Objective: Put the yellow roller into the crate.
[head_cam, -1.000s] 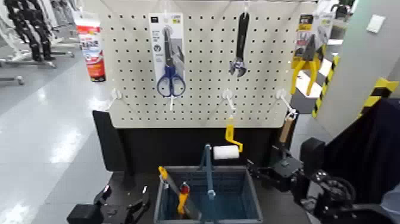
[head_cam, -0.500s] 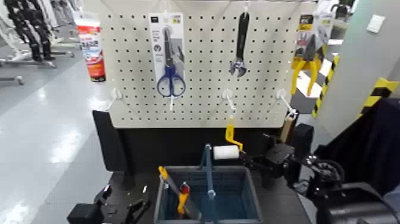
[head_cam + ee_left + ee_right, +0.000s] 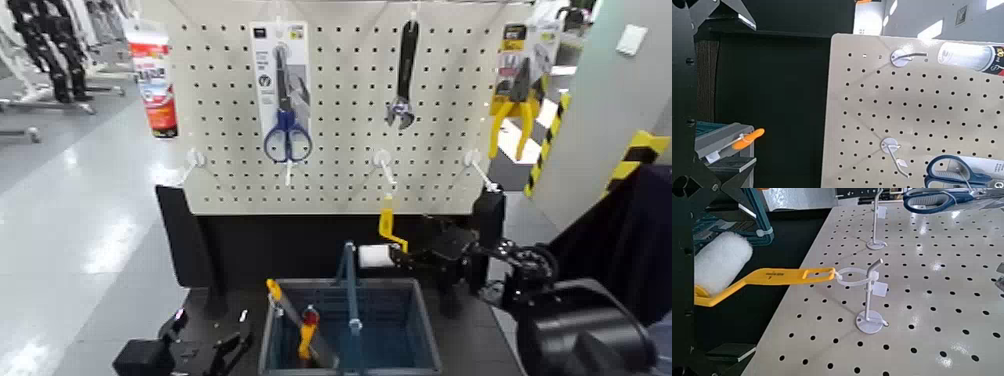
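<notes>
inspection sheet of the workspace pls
surface: dark tabletop under the crate
job's things: yellow roller hanging on a hook, not in the crate
clutter: orange-handled tools in the crate; scissors, wrench, yellow pliers, tube on the pegboard
grippers: right gripper at the roller's white head, jaws open; left gripper beside the crate, jaws open
cables: dark loops on the right arm
surroundings: grey floor, striped yellow-black post marking

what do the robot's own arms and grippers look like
Both arms look black. The right arm has a large, glossy rounded housing lower down, then smaller, angular dark links toward its black pincer, with loops of dark cable around the middle. The left pincer is black too, with slim, angular jaws and small pale glints near the tips, beside a boxy black block. I can't make out any markings.
</notes>
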